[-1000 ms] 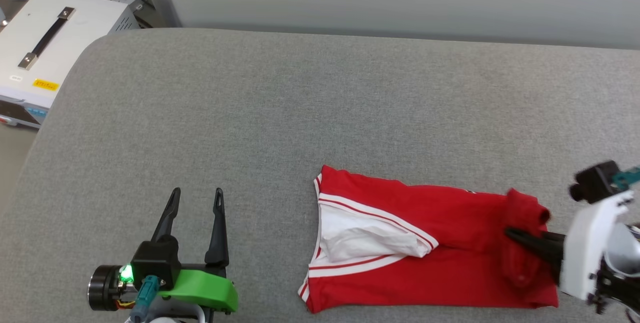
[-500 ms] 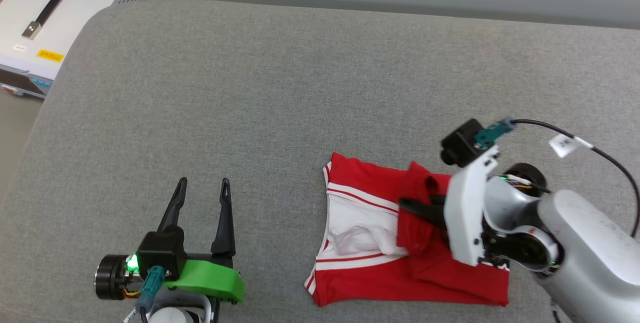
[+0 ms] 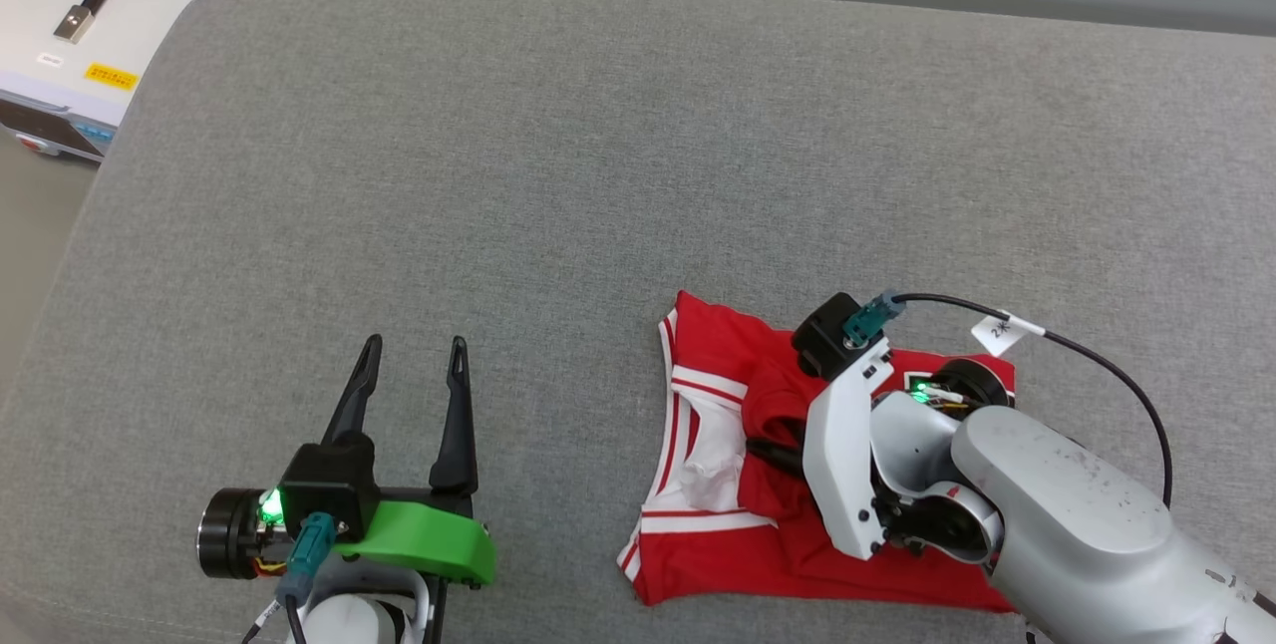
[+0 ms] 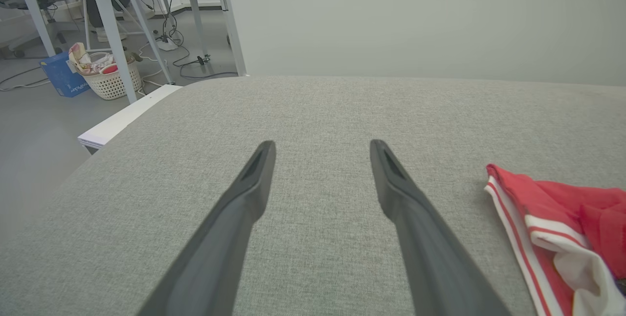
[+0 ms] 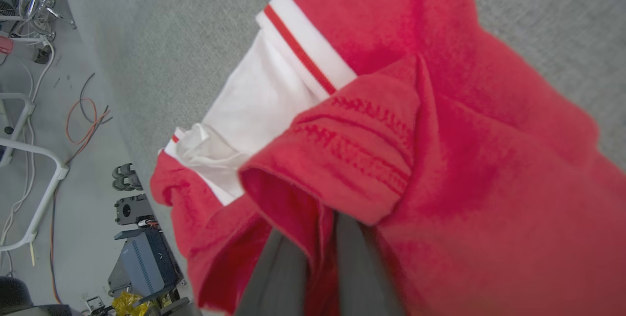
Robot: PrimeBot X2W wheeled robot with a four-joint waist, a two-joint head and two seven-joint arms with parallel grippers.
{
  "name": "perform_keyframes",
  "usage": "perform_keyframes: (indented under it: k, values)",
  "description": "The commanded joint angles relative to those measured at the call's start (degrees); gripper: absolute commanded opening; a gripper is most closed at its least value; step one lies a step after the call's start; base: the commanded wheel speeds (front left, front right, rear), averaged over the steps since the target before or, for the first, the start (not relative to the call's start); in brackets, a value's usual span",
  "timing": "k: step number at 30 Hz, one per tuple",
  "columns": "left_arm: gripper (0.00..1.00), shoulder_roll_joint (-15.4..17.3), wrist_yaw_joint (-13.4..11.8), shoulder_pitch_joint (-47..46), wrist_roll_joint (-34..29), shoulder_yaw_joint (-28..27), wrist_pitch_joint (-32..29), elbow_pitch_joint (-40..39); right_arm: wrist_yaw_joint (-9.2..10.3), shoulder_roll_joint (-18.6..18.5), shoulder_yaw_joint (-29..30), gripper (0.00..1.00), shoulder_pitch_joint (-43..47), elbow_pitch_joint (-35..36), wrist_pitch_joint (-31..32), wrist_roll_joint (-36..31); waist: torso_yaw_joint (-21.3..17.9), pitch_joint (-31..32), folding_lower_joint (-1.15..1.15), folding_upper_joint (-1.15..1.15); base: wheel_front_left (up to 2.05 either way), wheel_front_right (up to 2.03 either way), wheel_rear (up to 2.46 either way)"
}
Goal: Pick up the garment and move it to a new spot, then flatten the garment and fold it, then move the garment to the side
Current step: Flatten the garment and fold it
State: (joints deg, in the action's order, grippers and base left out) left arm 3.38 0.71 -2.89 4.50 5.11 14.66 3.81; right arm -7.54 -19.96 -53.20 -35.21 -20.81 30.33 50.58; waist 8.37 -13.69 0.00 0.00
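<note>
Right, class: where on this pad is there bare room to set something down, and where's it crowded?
Widest bare patch: the far half of the pad, from its back edge down to the shirt. Another lies between the open left gripper and the shirt. Crowded: near right, where the right gripper is shut on a shirt fold, its arm above the shirt.

left gripper (image 3: 414, 357): long black tapered jaws, black block, green bracket (image 3: 424, 544), green LED, teal plug | right gripper (image 3: 770, 450): white flat plate, black camera cube, teal plug, black cable (image 3: 947, 301) with white tag | right forearm (image 3: 1077, 524): silver-grey shell, dark specks
</note>
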Motion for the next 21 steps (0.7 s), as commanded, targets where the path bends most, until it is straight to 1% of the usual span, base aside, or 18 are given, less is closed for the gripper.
perform_keyframes:
  k: [1,2,3,4,8,10,13,16,17,19,21]
  values:
    - [1.0,-0.3,-0.1,-0.9,-0.5,-0.1,0.3,0.2,0.05,0.0,-1.2,0.0,-0.3,-1.5,-1.0,0.0,-0.1,0.1,0.0,0.0,0.0,0.0,0.0]
    - [1.0,-0.4,-0.1,-0.8,-0.5,-0.2,0.3,0.2,0.05,0.0,-1.5,0.0,-0.4,-1.7,-2.0,0.3,-0.2,0.3,0.0,0.0,0.0,0.0,0.0]
    - [1.0,-0.4,-0.1,-0.7,-0.5,-0.3,0.3,0.2,0.05,0.0,-1.8,0.31,-0.6,-1.6,-3.7,0.6,-0.3,0.6,0.0,0.0,0.0,0.0,0.0]
    - [1.0,-0.4,-0.1,-0.5,-0.5,-0.4,0.3,0.3,0.05,-0.1,-1.8,1.0,-0.7,-1.3,-5.1,0.7,-0.4,0.9,0.0,0.0,0.0,0.0,0.0]
    - [1.0,-0.4,0.0,0.1,-0.7,-1.0,0.3,0.5,0.05,-2.2,-1.7,1.0,-1.0,1.7,-10.8,0.9,-1.1,2.5,0.0,0.0,0.0,0.0,0.0]
    - [1.0,-0.4,0.0,0.6,-0.8,-1.3,0.3,0.4,0.05,-3.8,-0.7,1.0,-0.8,4.2,-13.9,0.9,-1.6,3.5,0.0,0.0,0.0,0.0,0.0]
    - [1.0,-0.4,0.2,1.4,-1.1,-1.7,0.3,0.3,0.05,-6.5,2.2,1.0,0.1,8.3,-19.0,0.2,-2.5,4.9,0.0,0.0,0.0,0.0,0.0]
    - [1.0,-0.4,0.4,2.0,-1.3,-2.1,0.3,0.0,0.05,-9.0,6.4,1.0,1.1,10.3,-24.9,-3.4,-3.4,5.9,0.0,0.0,0.0,0.0,0.0]
    - [1.0,-0.4,0.5,2.2,-1.4,-2.3,0.3,-0.1,0.05,-9.5,8.7,1.0,1.7,10.6,-27.5,-5.3,-3.8,6.3,0.0,0.0,0.0,0.0,0.0]
    - [1.0,-0.4,0.5,2.6,-1.5,-2.5,0.3,-0.2,0.05,-9.5,13.2,1.0,3.5,10.3,-31.6,-8.7,-4.5,6.9,0.0,0.0,0.0,0.0,0.0]
    - [1.0,-0.4,0.6,3.1,-1.5,-2.8,0.3,-0.4,0.05,-8.6,17.7,1.0,5.7,9.9,-35.2,-12.2,-5.1,7.6,0.0,0.0,0.0,0.0,0.0]
